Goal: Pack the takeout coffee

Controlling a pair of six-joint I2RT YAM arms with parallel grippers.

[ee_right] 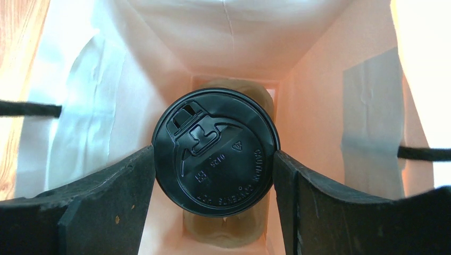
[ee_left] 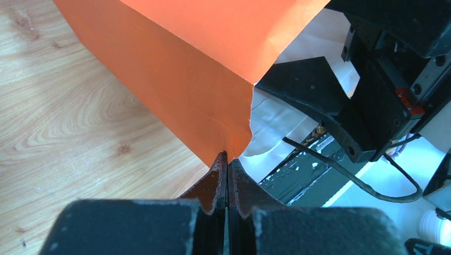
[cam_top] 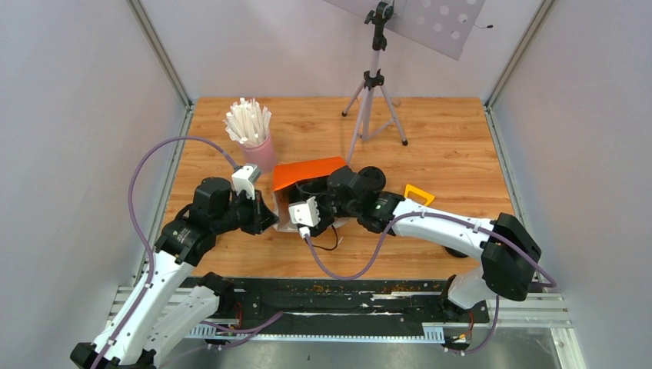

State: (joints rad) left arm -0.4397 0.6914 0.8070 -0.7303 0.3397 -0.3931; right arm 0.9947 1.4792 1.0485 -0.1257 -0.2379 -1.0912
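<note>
The takeout coffee shows in the right wrist view as a black round lid (ee_right: 215,151); its brown cup body is hidden under the lid. My right gripper (ee_right: 214,159) is down inside the orange paper bag (cam_top: 307,173), with a finger touching each side of the lid. A grey-brown pulp tray (ee_right: 223,234) lies on the bag's bottom beneath the cup. My left gripper (ee_left: 227,159) is shut on the bag's orange rim corner (ee_left: 234,141) and holds the mouth open. It sits left of the bag in the top view (cam_top: 269,219).
A pink cup of white sticks (cam_top: 257,146) stands just behind and left of the bag. A tripod (cam_top: 373,92) stands at the back centre. A yellow-orange piece (cam_top: 419,194) and a black round object (cam_top: 373,177) lie right of the bag. The bag's black handles (ee_right: 26,109) hang at both sides.
</note>
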